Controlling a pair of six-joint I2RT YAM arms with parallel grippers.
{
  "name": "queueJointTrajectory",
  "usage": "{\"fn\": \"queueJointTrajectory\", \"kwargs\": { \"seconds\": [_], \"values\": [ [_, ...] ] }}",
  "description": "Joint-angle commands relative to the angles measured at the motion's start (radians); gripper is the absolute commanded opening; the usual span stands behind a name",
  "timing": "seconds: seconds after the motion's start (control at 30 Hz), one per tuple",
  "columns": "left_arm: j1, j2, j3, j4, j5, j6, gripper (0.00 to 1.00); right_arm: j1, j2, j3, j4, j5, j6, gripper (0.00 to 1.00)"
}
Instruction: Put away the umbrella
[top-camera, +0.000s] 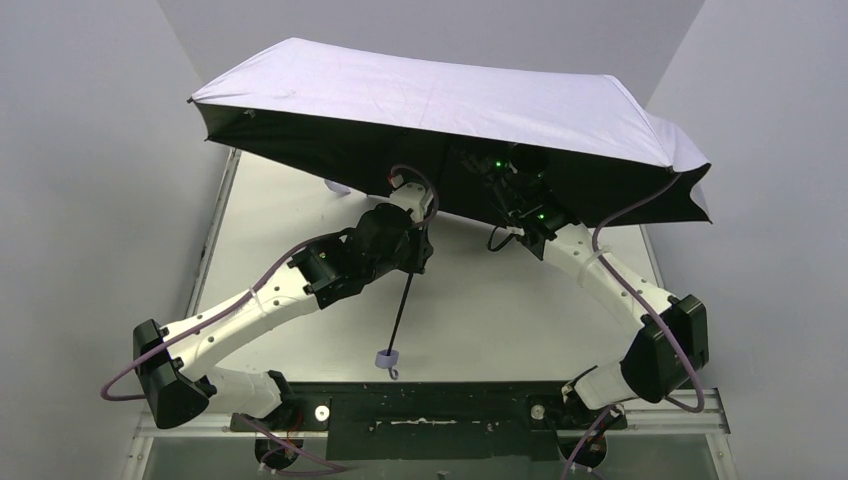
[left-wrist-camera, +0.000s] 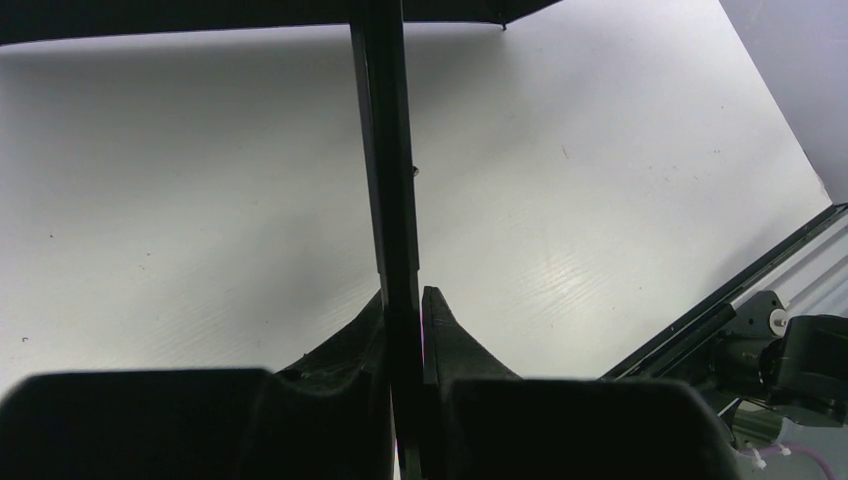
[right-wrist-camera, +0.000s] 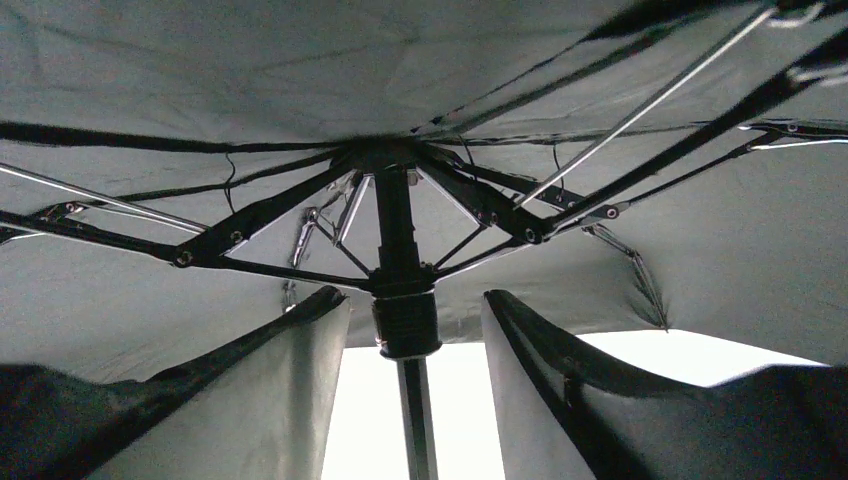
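The left gripper (left-wrist-camera: 405, 296) clenched the umbrella (top-camera: 440, 100) shaft (left-wrist-camera: 385, 150) to steady it, while the right gripper (right-wrist-camera: 415, 297), fingers released, flanked the runner (right-wrist-camera: 405, 325) higher up that shaft, apparently ready to collapse it.

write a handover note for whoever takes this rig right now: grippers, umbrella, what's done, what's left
Umbrella: fully open above the table, handle toward the near edge.
Left gripper: shut on the shaft, partway along it.
Right gripper: open, a finger on each side of the slider, not gripping it.
Done: shaft held, right gripper lined up.
Left: probably close on the slider, pull it down to fold the umbrella, then stow it.
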Motion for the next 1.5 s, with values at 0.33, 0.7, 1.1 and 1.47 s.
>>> {"fn": "queueJointTrajectory", "kwargs": {
  "seconds": [0.33, 0.7, 1.1, 1.47],
  "values": [
    [-0.038, -0.016, 0.005, -0.038, 0.112, 0.117, 0.00, -0.015, 0.008, 0.037, 0.105, -0.023, -0.021, 0.12],
    [-0.027, -0.032, 0.042, -0.044, -0.012, 0.130, 0.00, 0.013, -0.079, -0.112, 0.102, -0.018, -0.048, 0.00],
    [0.109, -0.037, 0.185, 0.061, -0.039, 0.273, 0.00, 0.273, -0.204, -0.307, -0.030, 0.078, -0.077, 0.00],
    [0.134, -0.039, 0.227, 0.183, -0.029, 0.273, 0.00, 0.445, -0.118, -0.358, 0.092, 0.115, -0.023, 0.00]
  ]
}}
